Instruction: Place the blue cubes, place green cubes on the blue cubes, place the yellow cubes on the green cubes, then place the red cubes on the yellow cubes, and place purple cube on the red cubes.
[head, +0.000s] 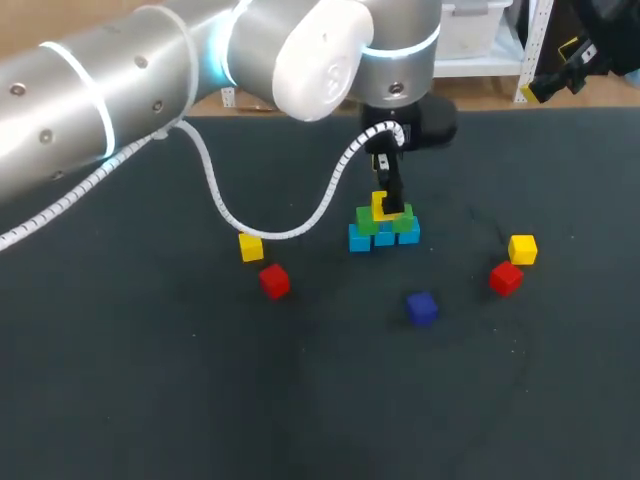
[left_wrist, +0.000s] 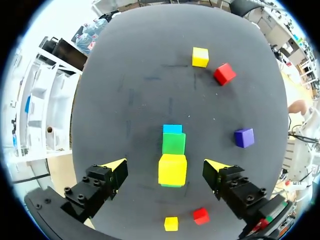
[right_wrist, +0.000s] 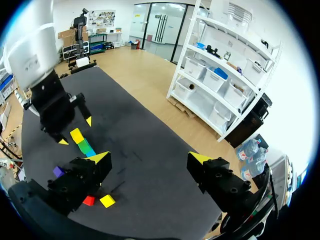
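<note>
Three layers in head view: blue cubes, green cubes, one yellow cube on top, directly under the left gripper. Left wrist view: fingers apart, that yellow cube between them, untouched. Right wrist view: right gripper spread wide on nothing, stack well ahead of it.

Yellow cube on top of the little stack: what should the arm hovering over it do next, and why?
Probably lift the left end effector straight up, clear of the stack. Its fingers stand open on either side of the yellow cube without touching it, and that cube rests on the green cubes, so it looks released.
</note>
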